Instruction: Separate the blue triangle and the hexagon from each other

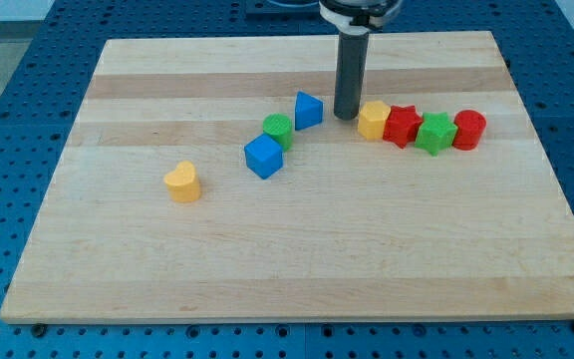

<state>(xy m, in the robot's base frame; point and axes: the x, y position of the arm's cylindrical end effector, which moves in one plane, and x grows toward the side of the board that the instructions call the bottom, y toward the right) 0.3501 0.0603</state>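
The blue triangle (308, 110) stands a little above the board's middle. The yellow hexagon (373, 120) lies to its right, with a gap between them. My tip (345, 115) stands in that gap, close to the hexagon's left side and a short way right of the triangle. The hexagon is the left end of a row and touches a red star (401, 126).
The row goes on rightward with a green star (434, 133) and a red cylinder (469, 130). A green cylinder (278, 129) and a blue cube (263, 157) sit below-left of the triangle. A yellow heart (182, 181) lies at the left. The wooden board (297, 259) rests on a blue table.
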